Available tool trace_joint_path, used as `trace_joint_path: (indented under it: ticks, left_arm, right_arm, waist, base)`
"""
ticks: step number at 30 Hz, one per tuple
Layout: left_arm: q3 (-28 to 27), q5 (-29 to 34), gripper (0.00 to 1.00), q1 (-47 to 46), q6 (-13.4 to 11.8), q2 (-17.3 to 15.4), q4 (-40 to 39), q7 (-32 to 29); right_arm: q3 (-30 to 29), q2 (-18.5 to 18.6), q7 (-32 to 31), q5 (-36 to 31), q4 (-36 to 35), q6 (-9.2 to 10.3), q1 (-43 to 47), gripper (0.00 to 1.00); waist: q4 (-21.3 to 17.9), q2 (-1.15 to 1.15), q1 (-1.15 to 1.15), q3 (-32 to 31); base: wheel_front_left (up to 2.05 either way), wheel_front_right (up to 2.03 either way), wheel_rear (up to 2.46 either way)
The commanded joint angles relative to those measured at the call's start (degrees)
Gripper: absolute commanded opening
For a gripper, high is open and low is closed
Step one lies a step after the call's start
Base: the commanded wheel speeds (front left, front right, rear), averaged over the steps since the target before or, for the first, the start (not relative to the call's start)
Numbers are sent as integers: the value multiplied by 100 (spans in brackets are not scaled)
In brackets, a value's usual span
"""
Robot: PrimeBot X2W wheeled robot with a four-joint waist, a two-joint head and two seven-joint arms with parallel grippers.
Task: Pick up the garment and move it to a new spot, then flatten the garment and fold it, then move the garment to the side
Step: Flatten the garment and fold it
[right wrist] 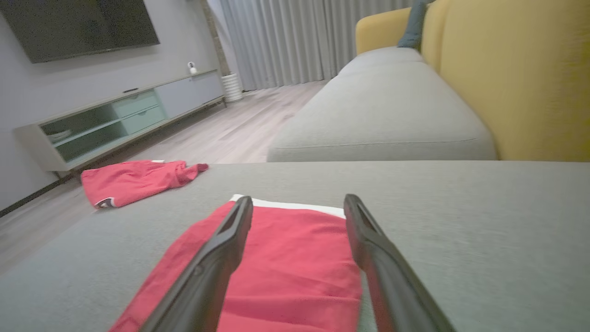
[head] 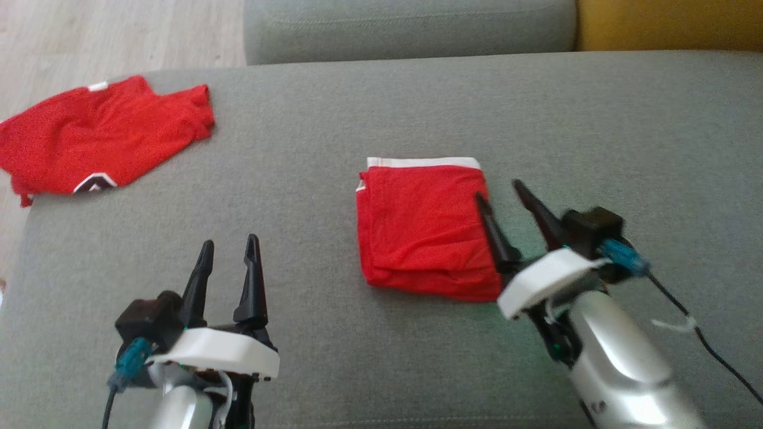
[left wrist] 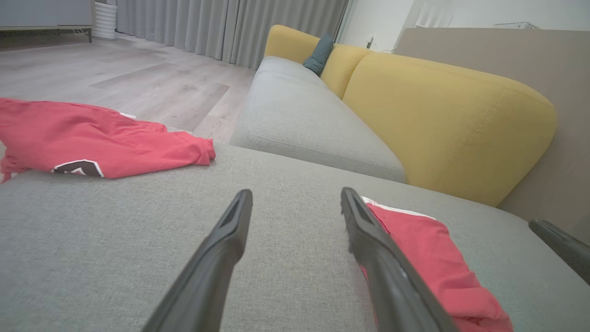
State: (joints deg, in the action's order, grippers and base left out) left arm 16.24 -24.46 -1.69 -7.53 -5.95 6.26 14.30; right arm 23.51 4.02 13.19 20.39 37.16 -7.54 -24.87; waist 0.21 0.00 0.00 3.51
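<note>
Right gripper point(head: 499, 190): two long, dark, tapering fingers spread apart, nothing between them. It is poised over the right edge of the folded garment point(head: 420, 226); neither fingertip touches the cloth. In the right wrist view the fingers point(right wrist: 216, 253) frame the red fabric from either side.

Left gripper point(head: 230, 240): fingers likewise spread and empty, above bare upholstery, well apart from the folded garment and to its left.

Folded garment: red, fine-knit fabric in a roughly rectangular stack of layers, with a white band point(head: 423, 162) along its far edge and soft creases across its top. It lies near the middle of the grey seat cushion point(head: 334, 119), a broad, flat pad of coarse woven cloth.

Second garment point(head: 101, 140): red, unfolded and rumpled, with a dark, white-edged trim at its hem, at the cushion's far left corner.

Surroundings: a second grey seat cushion point(head: 405, 27) beyond, a rounded mustard-yellow backrest point(left wrist: 451, 120) carrying a teal pillow point(left wrist: 319, 54), pale wood-plank floor point(head: 89, 36), pleated grey curtains point(right wrist: 286, 41), and a low media cabinet point(right wrist: 129, 113) whose open shelf holds a pale item too small to identify.
</note>
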Motion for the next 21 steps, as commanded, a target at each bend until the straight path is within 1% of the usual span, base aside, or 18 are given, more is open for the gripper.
trace_joint_path:
  ticks: [1,5,10,15,21]
  left_arm:
    - [-207,60,100,-238,19,3,-138,69]
    - [-235,153,100,-150,26,6,-84,69]
    - [-310,302,100,24,16,-5,-44,69]
    - [-417,415,100,213,8,7,-6,69]
    - [-489,524,100,262,22,39,21,70]
  right_arm:
    - [-169,-113,97,-166,-267,5,76,100]
    - [-855,-113,130,-464,-663,5,490,100]
    - [-1471,-113,131,-599,-1230,5,1095,100]
    - [-1611,-113,-4,-629,-1675,5,1506,100]
    - [-1751,-113,-109,-811,-1978,5,1667,100]
  waist:
    - [-95,0,0,-88]
    - [-183,0,0,-177]
    - [-235,0,0,-220]
    - [-246,0,0,-196]
    - [-192,0,0,-161]
  base:
    - [0,0,0]
    - [0,0,0]
    - [0,0,0]
    - [0,0,0]
    - [0,0,0]
